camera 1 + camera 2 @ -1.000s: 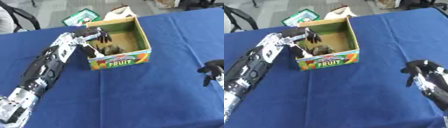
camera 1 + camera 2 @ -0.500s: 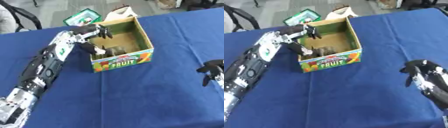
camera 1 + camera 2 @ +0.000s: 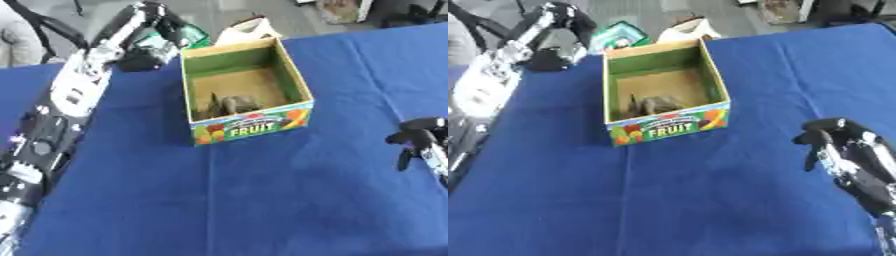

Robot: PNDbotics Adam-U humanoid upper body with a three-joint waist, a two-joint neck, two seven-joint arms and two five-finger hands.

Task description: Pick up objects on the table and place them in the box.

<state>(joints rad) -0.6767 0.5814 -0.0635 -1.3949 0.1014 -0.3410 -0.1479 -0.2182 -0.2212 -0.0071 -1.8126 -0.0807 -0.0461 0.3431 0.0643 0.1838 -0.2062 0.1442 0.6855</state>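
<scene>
Left robot hand [image 3: 149, 52] blurred beside box [image 3: 293, 80]; contents [image 3: 229, 104] indistinct.

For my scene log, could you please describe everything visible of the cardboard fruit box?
The open-topped cardboard box with green inner walls stands upright on the blue tablecloth. Its front panel shows colourful fruit and the word FRUIT. Small dark objects lie on its brown floor. Neither hand touches it.

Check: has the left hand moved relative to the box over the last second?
Yes. The left hand has pulled out from over the box interior; it's now outside the far left corner.
</scene>
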